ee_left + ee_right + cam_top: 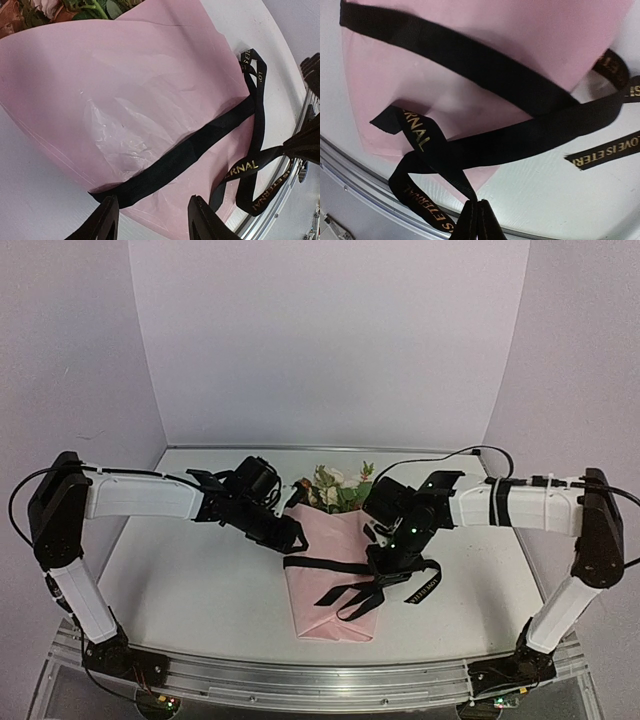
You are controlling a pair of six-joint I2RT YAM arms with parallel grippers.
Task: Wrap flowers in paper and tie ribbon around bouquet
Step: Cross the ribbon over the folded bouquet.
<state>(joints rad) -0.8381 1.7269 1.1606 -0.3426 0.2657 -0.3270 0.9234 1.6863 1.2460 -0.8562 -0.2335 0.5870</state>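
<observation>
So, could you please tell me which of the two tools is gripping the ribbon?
The right tool, its fingers shut on the ribbon near the table's front edge; the left tool stands open at the edge of the paper.

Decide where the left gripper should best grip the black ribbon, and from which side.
Probably the ribbon where it meets the left edge of the paper, just ahead of the open left gripper. Come from that side, fingers straddling the band: elsewhere it lies flat on paper, and the right gripper pinches the loops.

I see a white bench [190,590] boxed in by plain pale-lilac walls [330,330]. Aluminium rail [320,677] along its near edge. Light's even.
</observation>
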